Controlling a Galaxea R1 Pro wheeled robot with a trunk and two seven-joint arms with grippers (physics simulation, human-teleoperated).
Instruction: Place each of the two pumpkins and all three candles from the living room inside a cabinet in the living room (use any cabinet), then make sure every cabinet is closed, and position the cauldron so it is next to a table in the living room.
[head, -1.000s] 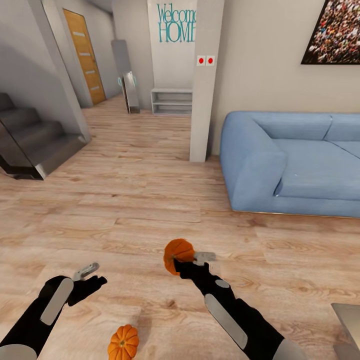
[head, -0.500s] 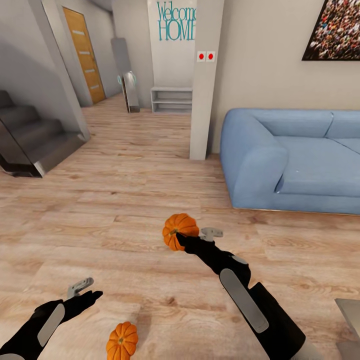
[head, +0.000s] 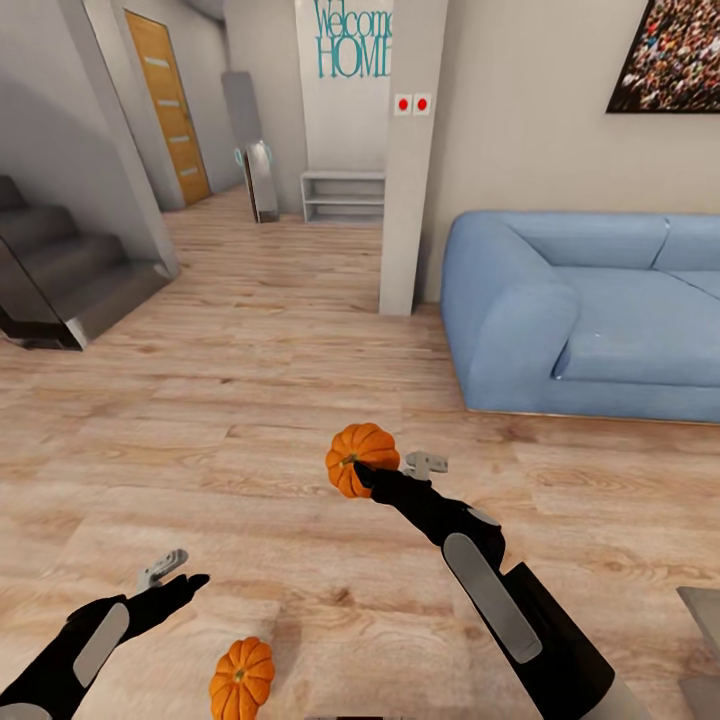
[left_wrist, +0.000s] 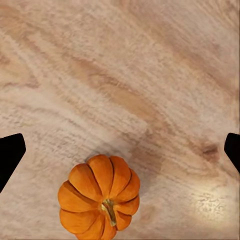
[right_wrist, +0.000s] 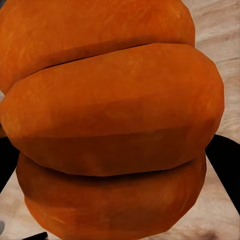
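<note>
Right tool (head: 372, 472) clamps 1 pumpkin (head: 360, 458) aloft over the wood floor (head: 250, 400); left tool (head: 170, 575) spread wide above the second pumpkin (head: 241, 672). A loose side-grip could drop it rolling.

From my head camera the sofa (head: 590, 310) and the wall picture (head: 668, 55) are cut off at the right edge. The held pumpkin (head: 360, 458) hides one finger of my right gripper (head: 385, 470). The grey object (head: 703, 640) in the bottom right corner is too cropped to identify.
</note>
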